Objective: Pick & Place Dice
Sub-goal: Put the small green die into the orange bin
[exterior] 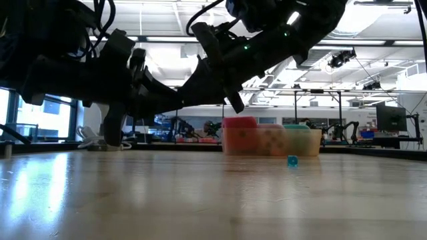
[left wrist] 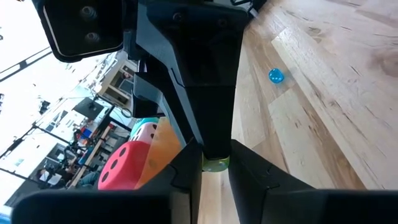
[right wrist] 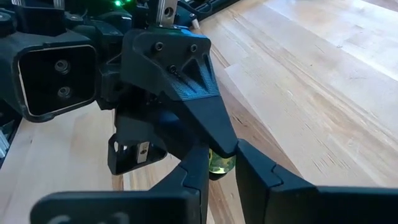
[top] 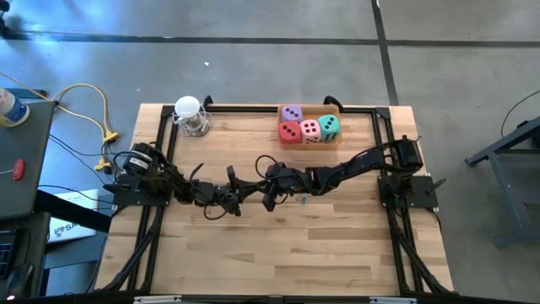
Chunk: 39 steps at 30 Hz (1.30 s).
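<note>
The four dice sit in an open box (top: 336,142) at the table's far edge: purple (top: 292,113), red (top: 289,132), pink (top: 310,129) and teal (top: 329,127). No gripper touches them. My left gripper (top: 251,190) and my right gripper (top: 257,187) meet tip to tip over the middle of the table, above its top. A tiny yellow-green bead (right wrist: 221,163) sits between their fingertips; it also shows in the left wrist view (left wrist: 215,163). A tiny blue bead (left wrist: 275,76) lies loose on the wood, nearer the right edge. My left gripper pinches the yellow-green bead (left wrist: 215,164) between its two fingertips (left wrist: 247,169), coming level from the table's left. The bead is clear of the table. The right gripper's fingers cover most of it. My right gripper pinches the same bead (right wrist: 222,165) between its two fingertips (right wrist: 256,168), coming at a downward slant from the table's right. The left gripper's fingers (right wrist: 214,134) reach the bead from the other side. The bead is clear of the table.
A clear glass-like object with a white top (top: 190,115) stands at the far left corner. A dark frame (top: 245,108) runs along the table's far edge and sides. Bare wood lies between the arms and the near edge.
</note>
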{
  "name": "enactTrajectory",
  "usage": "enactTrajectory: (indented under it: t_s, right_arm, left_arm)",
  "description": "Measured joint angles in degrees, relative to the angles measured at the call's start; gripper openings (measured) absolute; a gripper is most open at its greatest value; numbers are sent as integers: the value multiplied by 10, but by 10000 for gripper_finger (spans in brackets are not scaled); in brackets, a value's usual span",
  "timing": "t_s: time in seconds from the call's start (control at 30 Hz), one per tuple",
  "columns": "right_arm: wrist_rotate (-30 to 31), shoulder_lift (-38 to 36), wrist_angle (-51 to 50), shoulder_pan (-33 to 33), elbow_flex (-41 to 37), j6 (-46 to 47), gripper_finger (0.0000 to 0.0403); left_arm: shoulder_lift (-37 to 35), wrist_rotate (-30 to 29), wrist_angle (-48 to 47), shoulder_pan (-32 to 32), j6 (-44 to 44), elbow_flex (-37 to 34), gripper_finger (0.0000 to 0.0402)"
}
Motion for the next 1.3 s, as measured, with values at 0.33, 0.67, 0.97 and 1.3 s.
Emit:
enactTrajectory:
  t_s: [0.33, 0.67, 0.97, 1.3]
  right_arm:
    - [0, 0, -26, 0, 0, -5, 43]
    - [25, 1, -69, 0, -1, -3, 43]
    - [144, -29, -225, 2, -1, 9, 43]
    - [349, -141, -548, 4, -1, 136, 43]
  left_arm:
    - [0, 33, 0, 0, -50, 0, 84]
    - [-1, 39, 6, 3, -104, 1, 133]
    - [-1, 35, -36, 3, -184, 1, 148]
    - [0, 25, -89, 30, -341, 0, 149]
